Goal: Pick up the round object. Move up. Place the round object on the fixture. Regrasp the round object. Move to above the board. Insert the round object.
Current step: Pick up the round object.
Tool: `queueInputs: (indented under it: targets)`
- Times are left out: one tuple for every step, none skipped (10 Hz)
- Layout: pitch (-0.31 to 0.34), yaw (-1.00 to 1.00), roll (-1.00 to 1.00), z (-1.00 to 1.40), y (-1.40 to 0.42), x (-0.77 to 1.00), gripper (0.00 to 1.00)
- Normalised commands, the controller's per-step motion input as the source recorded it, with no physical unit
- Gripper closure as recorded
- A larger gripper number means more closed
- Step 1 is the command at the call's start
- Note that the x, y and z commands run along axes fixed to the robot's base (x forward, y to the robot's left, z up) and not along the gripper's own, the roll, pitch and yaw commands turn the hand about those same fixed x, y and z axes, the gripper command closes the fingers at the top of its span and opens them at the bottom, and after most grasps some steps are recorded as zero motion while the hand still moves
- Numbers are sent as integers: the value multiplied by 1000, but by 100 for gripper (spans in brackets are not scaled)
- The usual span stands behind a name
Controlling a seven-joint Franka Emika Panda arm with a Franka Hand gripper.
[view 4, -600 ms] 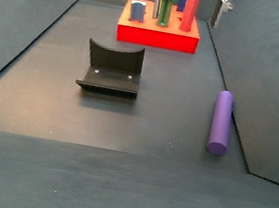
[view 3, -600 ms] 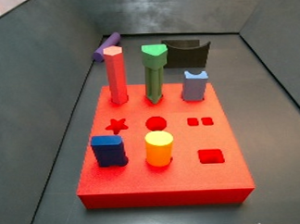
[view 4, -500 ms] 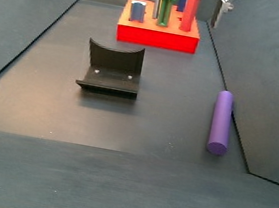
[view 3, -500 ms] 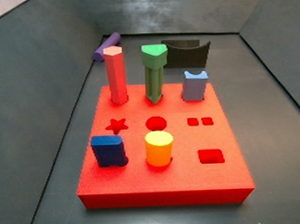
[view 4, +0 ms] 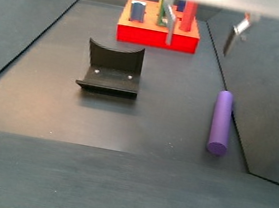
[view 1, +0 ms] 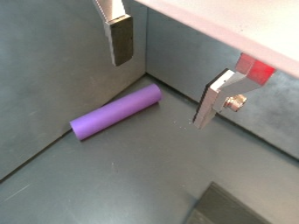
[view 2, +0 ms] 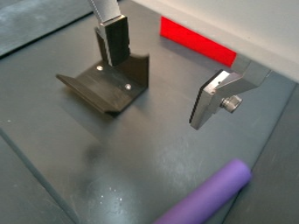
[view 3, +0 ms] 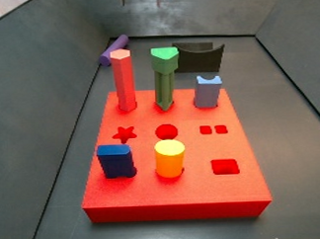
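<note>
Purple and slim, the round object (view 4: 221, 121) is lying flat on the dark floor, its long axis running roughly parallel to the side wall just beside it, one end pointing toward the board (view 4: 158, 35). It is lying well apart from the fixture (view 4: 112, 68), which is standing on the floor near the middle. The gripper (view 1: 163, 74) is hanging above the floor with its fingers (view 1: 121, 41) spread wide, gripping nothing; the peg is lying below and off to one side of them.

the tool (view 4: 202, 41) has come into a side view, fingers apart.
</note>
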Motion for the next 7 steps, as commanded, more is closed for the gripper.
queueInputs:
  targets:
    - [-174, -200, -33, -846, 134, -54, 0]
    - [-189, -180, -41, -806, 140, -14, 0]
    - [-209, -57, -64, -757, 211, 0, 0]
    - [-201, 0, -121, -714, 314, 0, 0]
    - [-159, 0, -254, -631, 426, -57, 0]
    - [-163, 0, -370, -446, 489, -29, 0]
    - [-210, 0, -429, -323, 534, -334, 0]
